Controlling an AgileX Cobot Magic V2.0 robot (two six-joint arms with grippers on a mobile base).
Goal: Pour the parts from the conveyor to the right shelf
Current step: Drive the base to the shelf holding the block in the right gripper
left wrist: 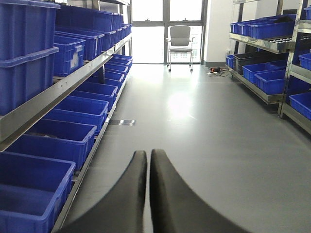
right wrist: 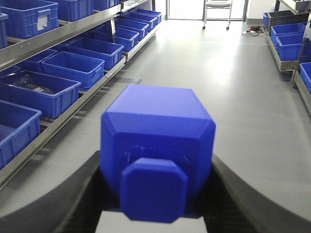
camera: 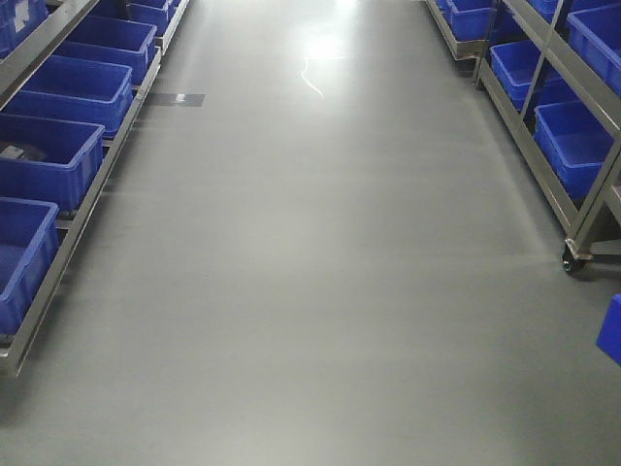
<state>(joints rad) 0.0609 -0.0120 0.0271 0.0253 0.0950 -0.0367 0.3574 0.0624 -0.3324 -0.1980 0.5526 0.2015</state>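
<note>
Along the left edge of the floor point(camera: 320, 291) runs a rack point(camera: 95, 189) with bins point(camera: 68, 92) in a row on its rails. The right shelf point(camera: 532, 165), also holding bins, lines the right edge. A chair point(left wrist: 180, 41) stands at the far end. The block point(right wrist: 158, 136) sits between the fingers of the right gripper point(right wrist: 156, 174), above the floor.

Smooth grey floor point(camera: 320, 291): glossy, mirrors light at upper centre. Deep blue rectangular plastic bins point(camera: 68, 92), left edge: smooth, faint sheen. Steel shelf rail point(left wrist: 48, 99), left: bare metal, dull shine. Small bright blue plastic block point(right wrist: 158, 131), centre: smooth, satin. Left gripper point(left wrist: 147, 158) fingers point(left wrist: 121, 199): black, matt.
</note>
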